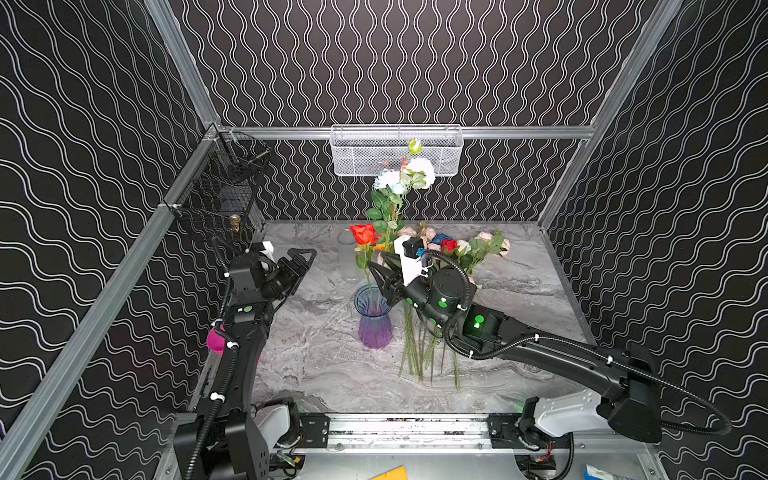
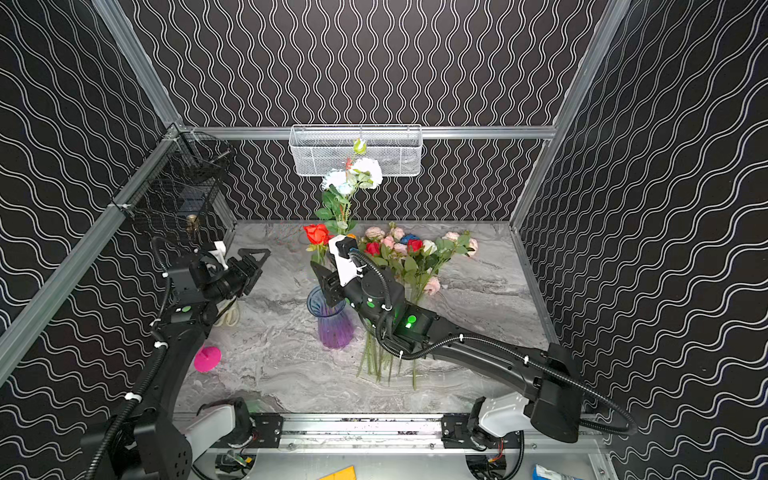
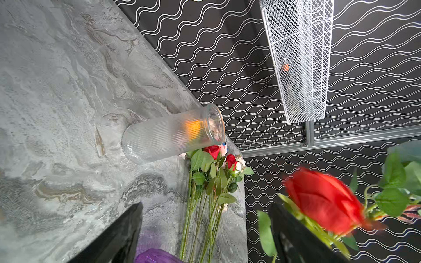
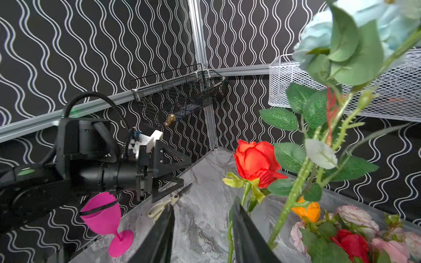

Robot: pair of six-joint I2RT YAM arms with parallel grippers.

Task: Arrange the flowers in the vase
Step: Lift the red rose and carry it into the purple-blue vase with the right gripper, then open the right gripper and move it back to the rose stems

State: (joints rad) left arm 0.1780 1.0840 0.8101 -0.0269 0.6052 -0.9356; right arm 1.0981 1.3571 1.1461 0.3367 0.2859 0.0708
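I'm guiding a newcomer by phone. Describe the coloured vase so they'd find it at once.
On the grey marble tabletop, look near the middle, left of the bunch of roses lying flat. The purple vase stands upright there, a red rose rising from it. Unlike the clear ribbed vase behind it, it is tinted blue to purple with a flared rim.

Both arms raised, both grippers unclenched

So the left gripper [image 1: 305, 266] hangs off to the left, pointing inward, jaws spread wide. The right gripper [image 1: 377, 279] stretches in high to the middle, jaws parted less widely.
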